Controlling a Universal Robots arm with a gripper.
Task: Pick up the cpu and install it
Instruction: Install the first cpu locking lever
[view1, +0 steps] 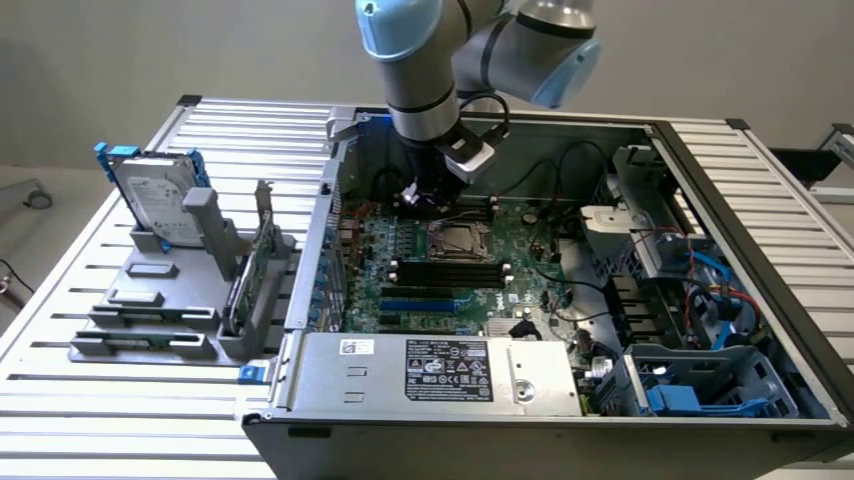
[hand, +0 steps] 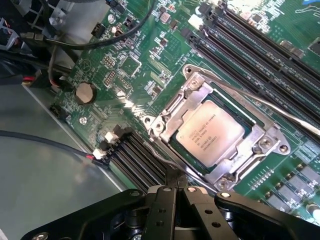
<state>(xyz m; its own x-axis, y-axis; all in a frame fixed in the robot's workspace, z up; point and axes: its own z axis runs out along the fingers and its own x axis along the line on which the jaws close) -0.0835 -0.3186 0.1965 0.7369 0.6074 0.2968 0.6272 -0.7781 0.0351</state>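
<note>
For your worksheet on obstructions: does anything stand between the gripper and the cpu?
Nothing visible does. The cpu lies bare in its socket frame, and the shut gripper sits just beside it.

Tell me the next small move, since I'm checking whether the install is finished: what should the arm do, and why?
Probably a short, straight lift away from the motherboard. The cpu already lies flat inside the socket frame, and the pincer is shut, holding nothing, close above the frame's edge. Whether the frame is latched down I cannot tell.
</note>
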